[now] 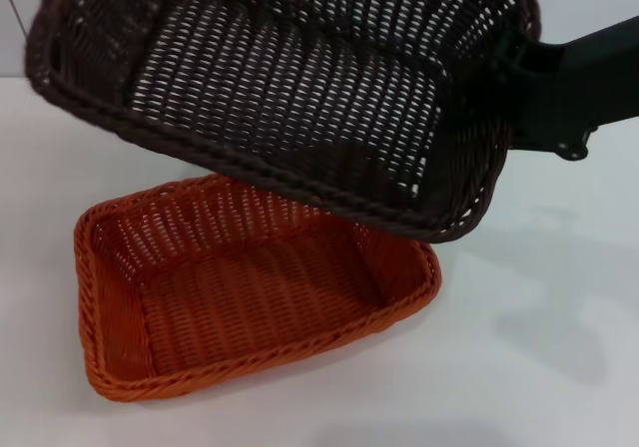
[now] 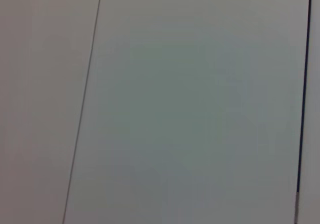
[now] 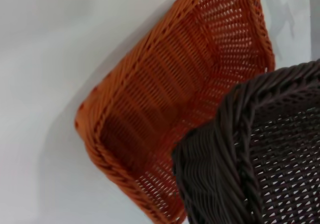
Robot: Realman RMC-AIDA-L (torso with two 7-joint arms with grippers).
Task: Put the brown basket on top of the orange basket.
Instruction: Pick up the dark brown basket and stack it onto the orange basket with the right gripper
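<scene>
right gripper is at the right short end of the brown basket, and the basket hangs off it in the air, so it's clamped on that rim. the finger tips themselves are buried behind the weave, so i'm inferring the pinch from the load, not seeing it directly. the black arm comes in from the right edge of the head view, roughly level, wrist meeting the basket wall side-on.

brown basket is airborne and tilted, open side facing the head camera, its near long rim dipping lower than the far one. it overlaps the back part of the orange basket from above. the right wrist view shows the brown corner over the orange interior, apparently not touching.

orange basket sits flat on the white table, mouth up, skewed a bit relative to the brown one.

step in hand: transport done or nearly so, now the align-and-lower phase. my read of what the next move needs:
- level the brown basket out of its tilt
- rotate it so the long sides match the orange basket
- shift it toward the robot to centre it, since only the far part overlaps now
- lower until it seats, then release

risk: single-end grip means the free end sags and could catch the orange rim first.

left gripper isn't visible anywhere. its wrist view shows only a blank pale surface, so that arm looks parked.
</scene>
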